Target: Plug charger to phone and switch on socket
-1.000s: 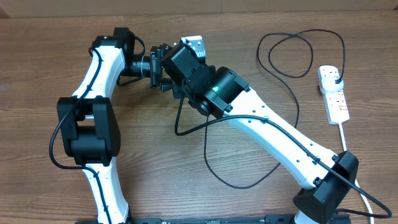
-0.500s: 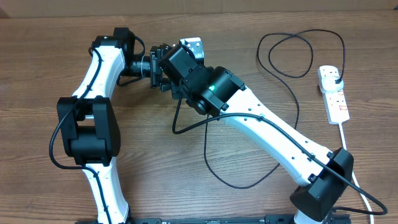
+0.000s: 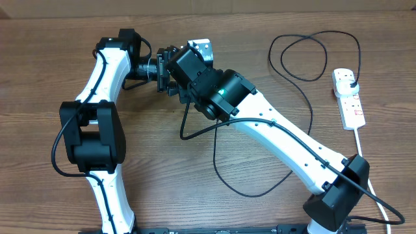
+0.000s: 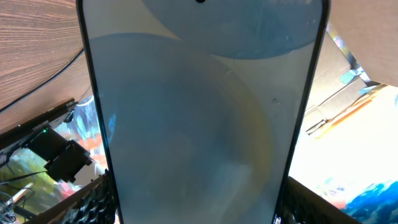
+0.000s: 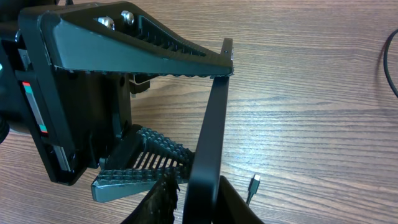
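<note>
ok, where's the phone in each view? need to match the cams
Overhead: phone at top centre, hidden under the right gripper.
Left wrist: fills the frame, screen towards the camera.
Right wrist: edge-on, a thin dark slab running down the centre.
Shared landmark: the left gripper clamping the phone; its black fingers sit at the phone's edges in both wrist views.

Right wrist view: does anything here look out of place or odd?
Yes: the connector tip of the cable lies loose on the table, in no gripper, while the left gripper holds the phone up on its edge.
</note>
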`<state>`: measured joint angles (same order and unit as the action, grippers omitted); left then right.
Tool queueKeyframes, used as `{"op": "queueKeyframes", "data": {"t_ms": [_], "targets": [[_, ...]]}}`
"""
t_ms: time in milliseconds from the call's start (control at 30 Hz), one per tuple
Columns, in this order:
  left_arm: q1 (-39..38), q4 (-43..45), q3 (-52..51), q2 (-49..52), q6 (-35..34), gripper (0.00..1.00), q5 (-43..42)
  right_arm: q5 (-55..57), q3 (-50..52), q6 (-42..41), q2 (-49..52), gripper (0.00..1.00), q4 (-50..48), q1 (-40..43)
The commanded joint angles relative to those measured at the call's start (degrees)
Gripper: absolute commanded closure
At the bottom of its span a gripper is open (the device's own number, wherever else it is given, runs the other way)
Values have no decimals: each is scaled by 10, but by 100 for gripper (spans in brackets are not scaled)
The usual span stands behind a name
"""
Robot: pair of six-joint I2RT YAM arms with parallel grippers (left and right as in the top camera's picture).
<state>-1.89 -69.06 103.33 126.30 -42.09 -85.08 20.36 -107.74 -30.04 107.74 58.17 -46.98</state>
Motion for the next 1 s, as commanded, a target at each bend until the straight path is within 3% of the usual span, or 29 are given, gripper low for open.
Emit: {"op": "queueKeyframes", "data": {"t_ms": [0,500,800,967], "targets": [[-4,-1,15,-4,-5,27,-29,6,-2,-4,1,80,-3,-3],[-4,2,15,-4,-5,23,-29,6,-2,-4,1,85,-3,-3],[-4,5,15,-4,1,21,-30,6,-2,-4,1,94,-10,-3],[-4,5,15,-4,1,12,-30,6,-3,-4,1,96,-13,-3]]}}
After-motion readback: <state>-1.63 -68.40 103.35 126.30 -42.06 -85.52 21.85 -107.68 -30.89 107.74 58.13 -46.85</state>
